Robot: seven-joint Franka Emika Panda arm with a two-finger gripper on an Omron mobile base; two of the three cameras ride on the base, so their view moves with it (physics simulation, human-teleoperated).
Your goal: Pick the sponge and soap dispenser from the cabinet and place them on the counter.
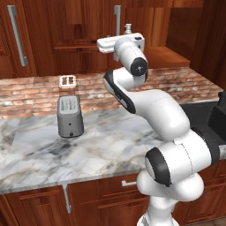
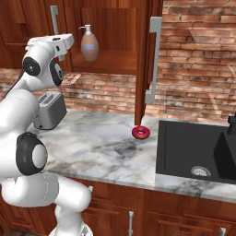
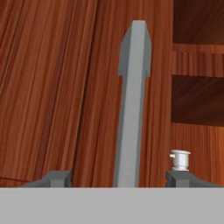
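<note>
Tan soap dispenser (image 2: 89, 46) upright on cabinet (image 2: 115, 62) shelf: prob rigid, smooth, slippery, top-heavy; grab round belly, not nozzle. Hand (image 3: 118, 178) spread astride grey door handle (image 3: 132, 100).

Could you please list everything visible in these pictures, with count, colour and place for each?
soap dispenser: one, tan-brown with a pale pump, upright on the shelf of the open cabinet.
cabinet: one, dark reddish-brown wood, on the wall over the counter; one door stands open, edge-on, above the doughnut.
door handle: one of several long grey bars, close before the hand, between the fingertips.
toaster: one, grey, on the counter by the brick wall.
doughnut: one, red ring, on the counter left of the sink.
sink: one, black, set in the counter.
counter: one, white-and-grey marble.
gripper: one, dark fingertips apart, either side of the handle.
</note>
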